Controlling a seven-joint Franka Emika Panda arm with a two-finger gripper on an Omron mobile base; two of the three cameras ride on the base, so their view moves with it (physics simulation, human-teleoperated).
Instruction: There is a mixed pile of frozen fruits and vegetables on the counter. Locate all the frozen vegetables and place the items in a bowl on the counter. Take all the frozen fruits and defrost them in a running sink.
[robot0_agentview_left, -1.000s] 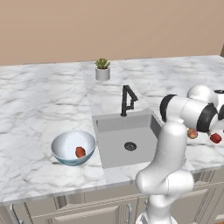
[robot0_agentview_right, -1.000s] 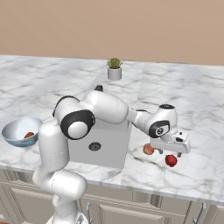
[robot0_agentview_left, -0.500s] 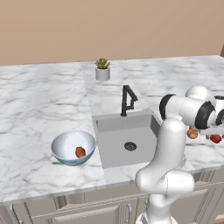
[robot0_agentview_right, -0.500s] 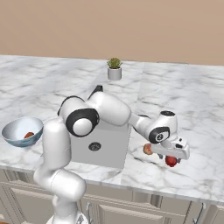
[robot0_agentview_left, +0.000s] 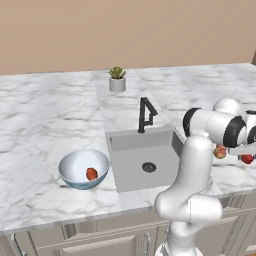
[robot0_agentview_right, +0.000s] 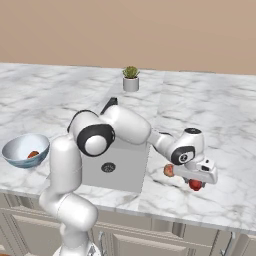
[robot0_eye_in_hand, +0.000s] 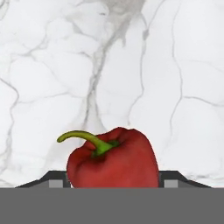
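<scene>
A dark red pepper (robot0_eye_in_hand: 113, 162) with a green stem lies on the white marble counter (robot0_eye_in_hand: 131, 65), right of the sink (robot0_agentview_left: 140, 145). My gripper (robot0_eye_in_hand: 113, 181) is down over it, and both fingers press against the pepper's sides. In the base views the gripper (robot0_agentview_right: 195, 184) (robot0_agentview_left: 246, 158) sits low on the counter with the pepper (robot0_agentview_right: 195, 185) under it. One orange-peach fruit (robot0_agentview_right: 169, 170) (robot0_agentview_left: 220, 152) rests just beside the hand. An orange-red vegetable (robot0_agentview_left: 91, 173) (robot0_agentview_right: 33, 154) lies in the pale blue-white bowl (robot0_agentview_left: 75, 167) (robot0_agentview_right: 20, 147) left of the sink.
The black faucet (robot0_agentview_left: 146, 114) stands at the back of the grey basin, whose drain (robot0_agentview_left: 149, 167) is dark and round. A small white pot with a green plant (robot0_agentview_left: 117, 80) (robot0_agentview_right: 131, 79) stands further back. My arm reaches across the sink's right edge.
The hand has come down around the red pepper and its jaws have closed in from wide onto the pepper's sides. The bowl and the fruit have stayed put.
</scene>
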